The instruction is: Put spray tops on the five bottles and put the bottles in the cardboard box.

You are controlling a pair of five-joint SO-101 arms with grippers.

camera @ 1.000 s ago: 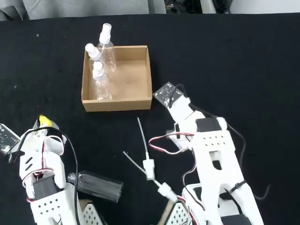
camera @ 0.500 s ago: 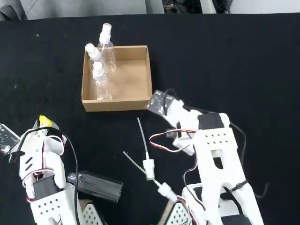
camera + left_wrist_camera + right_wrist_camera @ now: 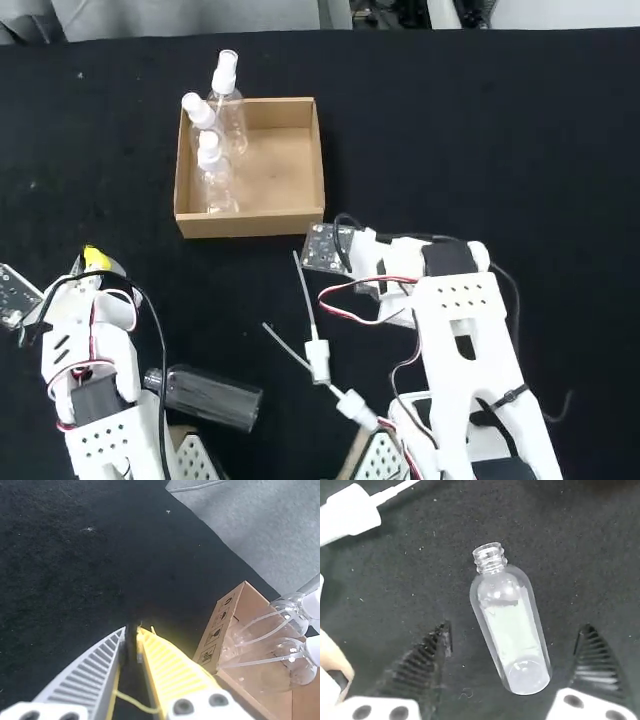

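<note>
The right gripper [image 3: 516,626] has swung left, just in front of the cardboard box [image 3: 250,222], jaws wide and empty astride an uncapped bottle [image 3: 507,615] lying on the table [image 3: 520,150] (a grasp looks next)

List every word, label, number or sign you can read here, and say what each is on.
Words or numbers: none can be read.
On the box, outer wall: four small black pictograms, too small to make out.
On the bottle lying on the table: clear, no label.
</note>
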